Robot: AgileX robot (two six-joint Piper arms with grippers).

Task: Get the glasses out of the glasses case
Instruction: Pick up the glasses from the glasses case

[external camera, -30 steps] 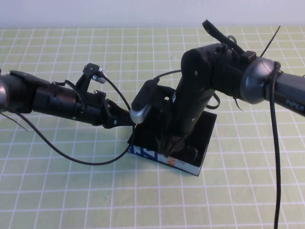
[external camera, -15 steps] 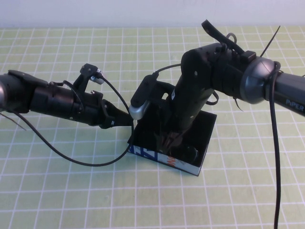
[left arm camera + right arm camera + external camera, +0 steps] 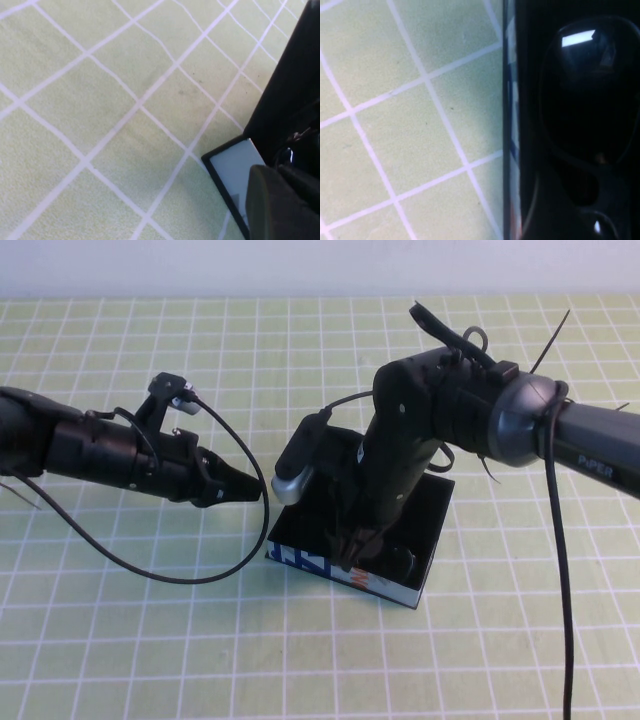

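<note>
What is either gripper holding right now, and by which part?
Cannot tell for the right gripper: it reaches down into the glasses case over the glasses. The left gripper holds nothing, pointing at the case's left side.

One glasses case [image 3: 345,575], one glasses [image 3: 585,130] apparently inside, two claws: left claw [image 3: 250,492], right claw [image 3: 357,547].

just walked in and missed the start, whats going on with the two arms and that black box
The right gripper is reaching down into the open glasses case, which sits on the green checked mat. The glasses lie inside the case right under it; whether it has them pinched cannot be told. The left gripper hovers just off the case's left side, touching nothing, its tips together. The glasses are not out yet.
</note>
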